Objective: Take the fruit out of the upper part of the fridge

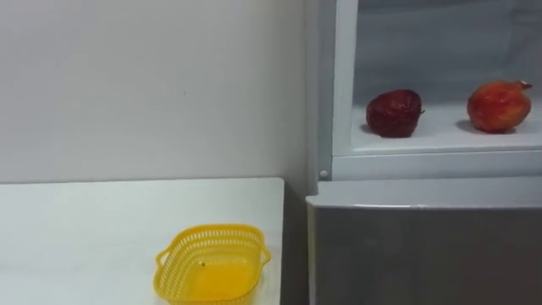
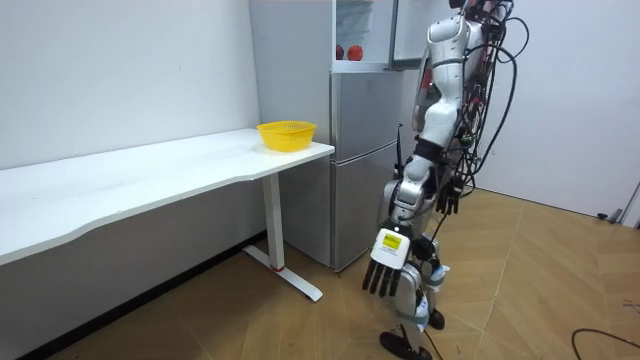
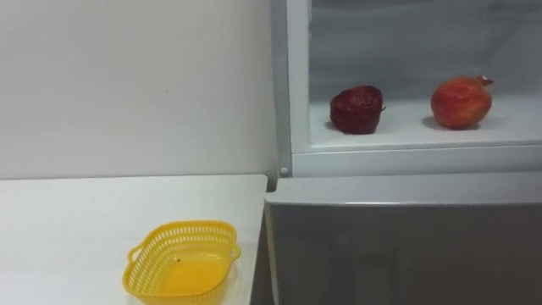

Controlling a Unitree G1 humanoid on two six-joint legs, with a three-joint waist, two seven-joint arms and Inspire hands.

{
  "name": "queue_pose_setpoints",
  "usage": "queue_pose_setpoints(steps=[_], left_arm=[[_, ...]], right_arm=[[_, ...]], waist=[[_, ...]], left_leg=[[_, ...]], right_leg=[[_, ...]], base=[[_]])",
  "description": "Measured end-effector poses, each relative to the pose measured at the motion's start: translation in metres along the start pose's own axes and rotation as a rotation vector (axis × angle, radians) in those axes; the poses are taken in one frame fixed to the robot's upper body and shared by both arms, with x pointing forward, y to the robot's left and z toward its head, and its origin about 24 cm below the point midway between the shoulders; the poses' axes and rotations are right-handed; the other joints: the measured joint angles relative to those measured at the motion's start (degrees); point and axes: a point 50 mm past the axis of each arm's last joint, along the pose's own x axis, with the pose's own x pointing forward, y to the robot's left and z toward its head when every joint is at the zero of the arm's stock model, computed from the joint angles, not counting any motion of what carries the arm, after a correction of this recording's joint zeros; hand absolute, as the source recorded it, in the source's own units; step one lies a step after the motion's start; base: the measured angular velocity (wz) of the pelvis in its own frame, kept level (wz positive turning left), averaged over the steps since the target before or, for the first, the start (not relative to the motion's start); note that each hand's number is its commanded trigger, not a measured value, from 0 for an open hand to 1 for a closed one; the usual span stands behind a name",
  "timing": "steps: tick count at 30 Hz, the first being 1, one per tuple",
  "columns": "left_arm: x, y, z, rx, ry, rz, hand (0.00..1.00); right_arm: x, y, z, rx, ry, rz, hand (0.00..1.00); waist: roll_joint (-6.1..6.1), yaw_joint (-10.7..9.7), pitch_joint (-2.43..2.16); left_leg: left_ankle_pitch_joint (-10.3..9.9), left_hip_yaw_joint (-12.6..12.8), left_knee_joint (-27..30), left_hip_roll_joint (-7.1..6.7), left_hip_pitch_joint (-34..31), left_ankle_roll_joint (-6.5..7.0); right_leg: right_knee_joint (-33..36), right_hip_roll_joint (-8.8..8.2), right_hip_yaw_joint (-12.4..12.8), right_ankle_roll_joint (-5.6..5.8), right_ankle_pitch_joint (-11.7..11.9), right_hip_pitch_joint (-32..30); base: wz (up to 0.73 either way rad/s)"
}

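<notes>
The upper fridge compartment [image 1: 440, 142] stands open at the right. On its white shelf lie two fruits: a dark red apple [image 1: 395, 113] to the left and a brighter orange-red pomegranate [image 1: 499, 106] to its right, a small gap between them. In the room view I stand facing the fridge [image 2: 365, 150], both arms hanging at my sides. My left hand [image 2: 385, 265] hangs low with straight fingers and holds nothing. My right hand [image 2: 447, 200] hangs beside my hip, fingers relaxed and free of any object.
A yellow plastic basket [image 1: 212, 230], nothing in it, sits at the white table's [image 1: 85, 229] right end, close to the fridge side. The grey lower fridge door [image 1: 423, 246] is closed. The upper door [image 2: 405, 30] is swung open beside my shoulder.
</notes>
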Motion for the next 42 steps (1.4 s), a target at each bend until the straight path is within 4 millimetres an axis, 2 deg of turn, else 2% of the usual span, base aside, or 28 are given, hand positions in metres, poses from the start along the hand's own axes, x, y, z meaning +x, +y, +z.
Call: queue_pose_setpoints(steps=[3,7,8,10,14,16,20,22,23,25,27,31,36,42], left_arm=[[0.0,-0.009,0.008,0.103,-0.017,-0.025,0.0],[0.001,-0.019,0.022,0.208,-0.052,-0.054,0.0],[0.001,-0.019,0.024,0.214,-0.057,-0.056,0.0],[0.001,-0.021,0.03,0.268,-0.072,-0.055,0.0],[0.0,-0.023,0.036,0.348,-0.09,-0.065,0.0],[0.0,-0.025,0.039,0.397,-0.108,-0.071,0.0],[0.0,-0.026,0.039,0.419,-0.125,-0.081,0.0],[-0.002,-0.026,0.037,0.415,-0.136,-0.094,0.0],[-0.002,-0.026,0.037,0.411,-0.14,-0.1,0.0],[-0.002,-0.027,0.034,0.409,-0.14,-0.109,0.0],[-0.001,-0.027,0.029,0.411,-0.134,-0.112,0.0],[-0.002,-0.026,0.026,0.409,-0.153,-0.115,0.0],[-0.003,-0.026,0.024,0.409,-0.169,-0.12,0.0],[-0.003,-0.026,0.022,0.445,-0.19,-0.135,0.0]], right_arm=[[0.0,0.002,0.005,-0.008,-0.012,-0.01,0.0],[0.0,0.01,0.015,-0.018,-0.042,-0.026,0.0],[0.0,0.009,0.017,-0.017,-0.049,-0.034,0.0],[-0.001,0.006,0.027,0.003,-0.083,-0.079,0.0],[-0.004,0.004,0.045,0.064,-0.165,-0.127,0.0],[-0.009,0.001,0.065,0.145,-0.261,-0.151,0.0],[-0.019,-0.004,0.092,0.195,-0.416,-0.17,0.0],[-0.033,-0.009,0.113,0.207,-0.543,-0.185,0.0],[-0.038,-0.011,0.118,0.211,-0.584,-0.191,0.0],[-0.06,-0.015,0.137,0.237,-0.754,-0.212,0.0],[-0.078,-0.016,0.148,0.254,-0.869,-0.223,0.0],[-0.114,-0.022,0.153,0.283,-1.068,-0.252,0.0],[-0.147,-0.027,0.16,0.318,-1.228,-0.304,0.0],[-0.19,-0.036,0.169,0.396,-1.432,-0.39,0.0]], waist=[[-1.14,-0.6,-0.1],[-2.92,-0.7,0.15],[-3.05,-0.7,0.18],[-2.97,-0.7,0.18],[-2.73,-1.0,0.15],[-2.66,-1.7,0.16],[-2.52,-2.1,0.11],[-2.32,-2.3,0.04],[-2.26,-2.5,0.0],[-1.87,-3.5,-0.04],[-1.68,-3.9,-0.07],[-1.82,-4.4,-0.11],[-1.85,-5.3,-0.13],[-1.33,-5.3,-0.53]], left_leg=[[0.0,0.9,0.1,0.04,0.2,-0.01],[0.0,2.5,0.1,0.22,0.7,-0.02],[0.0,2.8,0.1,0.25,0.7,-0.02],[0.0,3.6,0.1,0.27,0.8,-0.02],[0.0,4.8,0.1,0.28,0.9,-0.02],[0.0,5.0,0.1,0.33,0.4,-0.02],[0.0,6.0,0.1,0.42,0.6,-0.02],[0.0,6.7,0.0,0.5,0.4,-0.02],[0.0,6.9,0.0,0.5,0.4,-0.02],[0.0,7.3,0.0,0.48,0.5,-0.02],[0.0,7.4,0.0,0.51,0.5,-0.02],[0.0,7.9,0.0,0.63,0.5,-0.02],[0.0,8.0,-0.1,0.58,0.1,-0.02],[0.0,8.3,-0.1,0.46,-0.6,-0.01]], right_leg=[[0.2,0.33,1.1,0.03,0.0,0.0],[0.1,0.68,2.7,-0.01,0.0,0.1],[0.0,0.68,2.9,-0.01,0.1,0.0],[-0.1,0.9,4.0,0.11,0.3,-0.1],[0.1,0.82,4.5,0.16,0.3,-0.5],[0.1,0.67,4.5,0.15,0.3,-1.0],[0.0,0.69,5.2,0.15,0.4,-1.5],[0.2,0.77,5.9,0.09,0.4,-2.2],[0.2,0.79,6.1,0.11,0.5,-2.3],[0.0,1.21,6.7,0.21,0.6,-2.3],[0.1,1.32,7.1,0.19,0.6,-2.4],[0.8,1.48,7.4,0.18,0.7,-2.6],[1.1,1.59,8.2,0.14,0.7,-3.6],[1.9,1.62,8.9,0.29,0.8,-5.1]], base=[[-0.13],[-0.2],[-0.22],[-0.22],[-0.11],[0.0],[-0.1],[-0.19],[-0.17],[-0.1],[-0.11],[-0.11],[-0.09],[-0.05]])
